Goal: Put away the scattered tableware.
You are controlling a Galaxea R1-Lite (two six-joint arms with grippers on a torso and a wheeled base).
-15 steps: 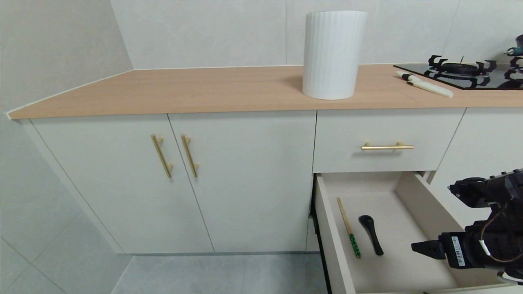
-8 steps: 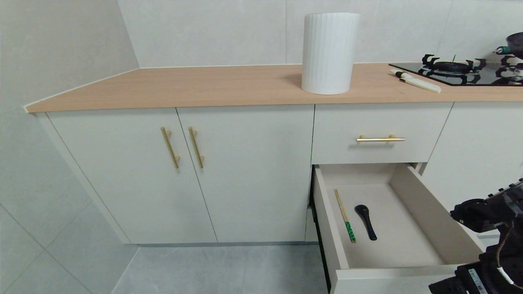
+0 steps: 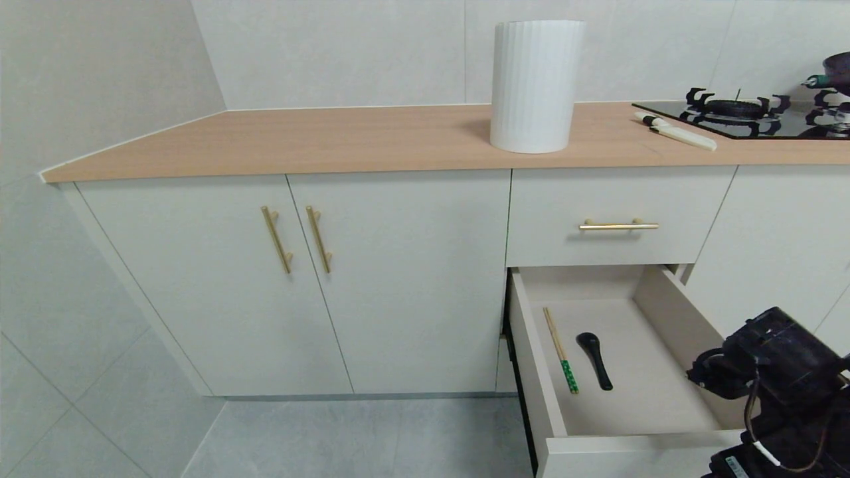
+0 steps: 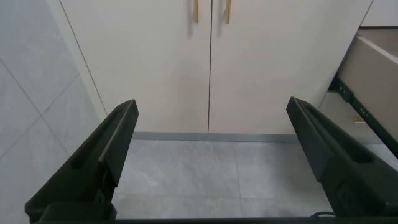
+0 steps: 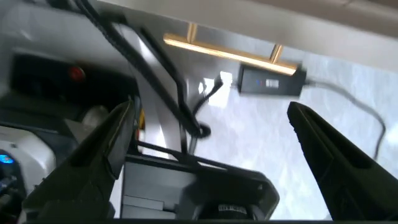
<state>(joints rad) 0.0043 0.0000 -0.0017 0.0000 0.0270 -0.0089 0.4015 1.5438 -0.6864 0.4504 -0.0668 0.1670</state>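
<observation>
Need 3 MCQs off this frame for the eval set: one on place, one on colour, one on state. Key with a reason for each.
1. The black spoon lies:
A) on the countertop
B) in the lower drawer
C) on the floor

2. The patterned ends of the chopsticks are:
A) red
B) blue
C) green

3. The upper drawer is:
A) shut
B) half pulled out
C) taken out

Key:
1 B: the spoon lies on the drawer's floor beside the chopsticks, apart from them.
2 C: the ends nearest the drawer's front show green.
3 A: its front sits flush, while the lower drawer stands pulled out.
</observation>
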